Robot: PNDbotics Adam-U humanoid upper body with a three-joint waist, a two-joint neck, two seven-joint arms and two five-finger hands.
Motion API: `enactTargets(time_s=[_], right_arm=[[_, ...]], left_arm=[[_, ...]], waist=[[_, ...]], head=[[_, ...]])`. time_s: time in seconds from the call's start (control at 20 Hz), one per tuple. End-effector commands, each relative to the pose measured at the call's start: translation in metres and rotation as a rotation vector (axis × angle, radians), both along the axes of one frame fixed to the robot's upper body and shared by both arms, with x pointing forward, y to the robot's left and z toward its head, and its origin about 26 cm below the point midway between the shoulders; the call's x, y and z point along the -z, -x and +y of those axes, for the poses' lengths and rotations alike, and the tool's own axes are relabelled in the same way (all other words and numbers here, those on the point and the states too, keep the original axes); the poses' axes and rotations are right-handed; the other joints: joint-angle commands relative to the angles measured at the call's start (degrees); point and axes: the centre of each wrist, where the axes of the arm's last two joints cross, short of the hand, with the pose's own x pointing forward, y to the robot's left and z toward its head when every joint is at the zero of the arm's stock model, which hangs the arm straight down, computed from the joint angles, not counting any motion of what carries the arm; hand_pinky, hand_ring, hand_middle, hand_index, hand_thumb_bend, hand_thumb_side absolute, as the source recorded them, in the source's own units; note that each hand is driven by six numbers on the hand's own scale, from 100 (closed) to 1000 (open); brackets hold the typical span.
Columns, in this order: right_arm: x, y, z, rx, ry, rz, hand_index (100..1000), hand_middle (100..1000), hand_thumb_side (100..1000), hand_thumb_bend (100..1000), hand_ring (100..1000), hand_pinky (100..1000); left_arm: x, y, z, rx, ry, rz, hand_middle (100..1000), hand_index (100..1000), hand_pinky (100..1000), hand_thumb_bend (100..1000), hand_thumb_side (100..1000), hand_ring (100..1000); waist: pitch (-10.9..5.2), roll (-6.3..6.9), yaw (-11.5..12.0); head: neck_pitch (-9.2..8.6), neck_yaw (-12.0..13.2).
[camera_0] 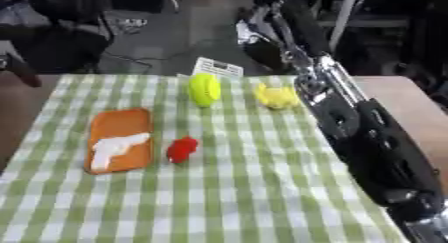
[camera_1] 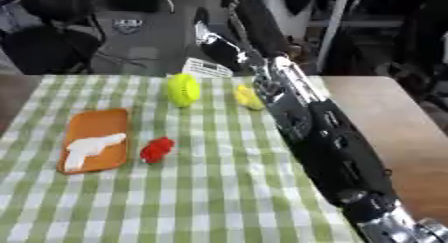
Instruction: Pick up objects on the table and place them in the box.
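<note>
Your right hand (camera_1: 219,44) was stretched far out past the back edge of the table, at the end of the long black and silver arm (camera_1: 324,137) that ran up the right side of the view; it showed only as a dark shape with pale patches, and you could not tell whether its fingers were spread or curled, or whether they held anything. Just below it and to its left lay a white card (camera_0: 217,67) at the far edge of the green checked cloth (camera_0: 245,187). Nearer to you than the hand, the yellow toy (camera_0: 276,97) sat right beside the arm, and the round yellow-green thing (camera_0: 205,89) stood on the cloth a little further to the left of it. Well apart from the hand, toward the near left, the small red thing (camera_0: 182,149) lay just beside the orange tray (camera_0: 122,124), and a white gun-shaped toy (camera_0: 117,147) lay on that tray. Your left hand showed only in part, at the left edge of the left eye's view. The box did not show.
</note>
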Motion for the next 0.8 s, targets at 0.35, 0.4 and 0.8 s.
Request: enactTargets(time_s=[0.35, 0.4, 0.8], right_arm=[[-0.012, 0.039, -0.025, -0.049, -0.083, -0.032, 836, 792, 561, 100, 668, 526], [-0.009, 0.044, -0.028, -0.055, -0.091, -0.024, 835, 792, 557, 100, 665, 522], [0.009, 0.076, -0.047, -0.085, -0.177, 0.034, 818, 773, 547, 100, 632, 480]], left_arm=[[0.019, -0.011, 0.023, -0.153, -0.044, 0.077, 836, 816, 371, 123, 957, 742], [0.023, -0.013, 0.026, -0.165, -0.050, 0.091, 837, 819, 367, 117, 962, 742], [0.040, -0.021, 0.033, -0.198, -0.074, 0.144, 843, 831, 345, 110, 969, 738]], waist=[[-1.83, 1.37, -2.79], [-1.77, 1.45, -3.16], [-1.40, 1.75, -4.07]], head=[[2.20, 5.02], [2.24, 5.69], [2.47, 8.27]])
